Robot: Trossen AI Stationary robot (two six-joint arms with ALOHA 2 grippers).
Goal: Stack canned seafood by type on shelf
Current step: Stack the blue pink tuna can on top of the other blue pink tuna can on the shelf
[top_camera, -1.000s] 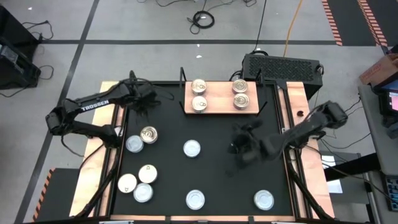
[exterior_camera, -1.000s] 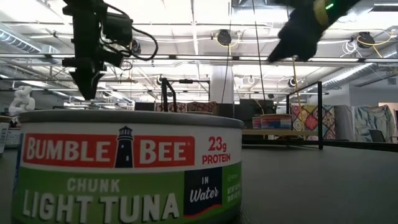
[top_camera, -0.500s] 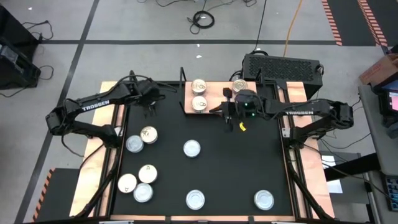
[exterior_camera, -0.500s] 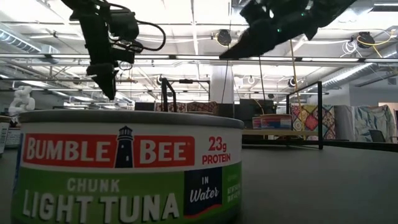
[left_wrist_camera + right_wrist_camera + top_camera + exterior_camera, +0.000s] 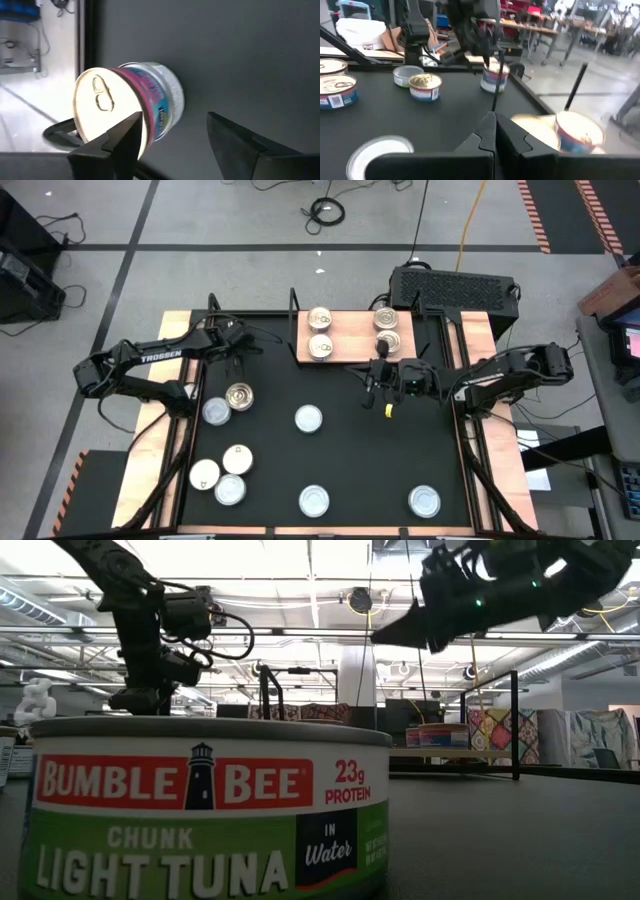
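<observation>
Left gripper (image 5: 238,358) hangs, fingers spread, above gold tin (image 5: 239,395).

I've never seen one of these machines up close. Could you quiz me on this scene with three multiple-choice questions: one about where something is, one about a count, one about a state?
1. Where is the right gripper?
A. Over the floor, off the table
B. Over the black mat, just in front of the shelf
C. Over the tins at the table's near left corner

2. How many tins stand on the shelf?
A. Two
B. Seven
C. Four

3. How are the left gripper fingers?
A. Open, holding nothing
B. Shut on a tin
C. Shut on a cable

Answers:
1. B: the high view shows it at the shelf's front edge, above the mat.
2. C: the high view shows two pairs on the board.
3. A: the left wrist view shows the fingers spread apart, with a pink-labelled tin ahead of them, not gripped.
</observation>
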